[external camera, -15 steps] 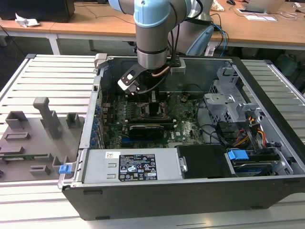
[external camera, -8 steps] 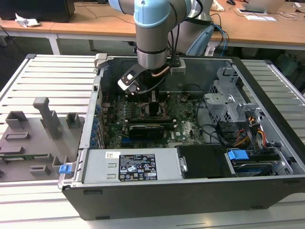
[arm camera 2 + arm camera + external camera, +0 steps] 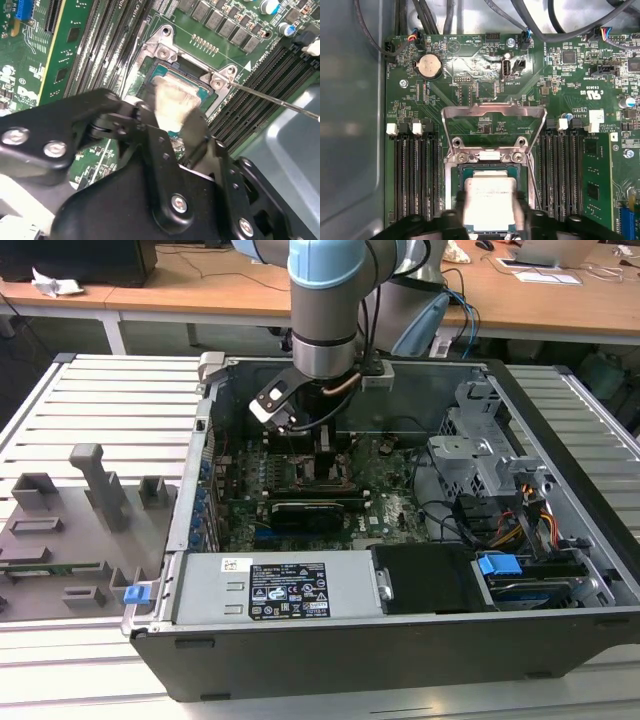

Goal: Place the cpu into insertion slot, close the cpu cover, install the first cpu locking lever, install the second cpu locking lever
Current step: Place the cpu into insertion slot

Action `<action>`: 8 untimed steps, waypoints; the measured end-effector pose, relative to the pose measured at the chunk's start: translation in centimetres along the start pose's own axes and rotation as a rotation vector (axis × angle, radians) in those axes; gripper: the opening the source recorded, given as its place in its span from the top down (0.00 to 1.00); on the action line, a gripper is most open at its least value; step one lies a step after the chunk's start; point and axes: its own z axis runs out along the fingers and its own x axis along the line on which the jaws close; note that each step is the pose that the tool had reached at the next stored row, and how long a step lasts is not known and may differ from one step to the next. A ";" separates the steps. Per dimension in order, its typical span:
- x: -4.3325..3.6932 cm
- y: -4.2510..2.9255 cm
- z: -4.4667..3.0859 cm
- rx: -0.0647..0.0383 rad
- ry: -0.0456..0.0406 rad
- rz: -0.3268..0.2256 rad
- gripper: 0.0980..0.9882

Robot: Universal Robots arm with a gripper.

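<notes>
**A:** What sits at the exterior view's left?

**B:** A grey fixture tray [image 3: 60, 530] with moulded holders, lying on the slatted metal table [image 3: 120, 390]. Just beside it is the open computer case [image 3: 400, 655], with its power supply [image 3: 270, 590] along the near wall.

**A:** And the arm?

**B:** The arm [image 3: 325, 300] reaches straight down into the case, over the motherboard [image 3: 390, 505]. Further right are the drive cage [image 3: 480, 450] and a blue tab [image 3: 497, 565] on a drive bay.

**A:** What about the gripper?

**B:** In the first wrist view the gripper [image 3: 490, 216] has its black fingers [image 3: 449, 222] open on either side of the cpu [image 3: 490, 195], not gripping it.

**A:** Where is the chip exactly?

**B:** It is silver face up, directly over the insertion slot [image 3: 454, 172] and inside its metal rim. I cannot tell whether it is fully seated. Memory slots [image 3: 415, 175] flank the socket.

**A:** The cover?

**B:** The cpu cover [image 3: 492, 110] is swung open and tilted back from the socket, with green board showing through its window. In the second wrist view a thin locking lever [image 3: 275, 100] angles away from the socket's corner.
</notes>
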 end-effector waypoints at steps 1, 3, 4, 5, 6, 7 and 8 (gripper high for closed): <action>0.00 0.06 -0.04 0.004 -0.0003 0.000 0.66; 0.01 0.13 -0.10 0.008 -0.0002 0.000 0.79; 0.01 0.18 -0.18 0.012 -0.0002 0.000 0.93; 0.00 0.18 -0.26 0.013 -0.0005 0.000 0.99; 0.01 0.19 -0.32 0.014 -0.0004 0.000 0.99; 0.01 0.20 -0.34 0.014 -0.0002 0.000 0.99; 0.01 0.20 -0.38 0.014 -0.0003 0.000 0.99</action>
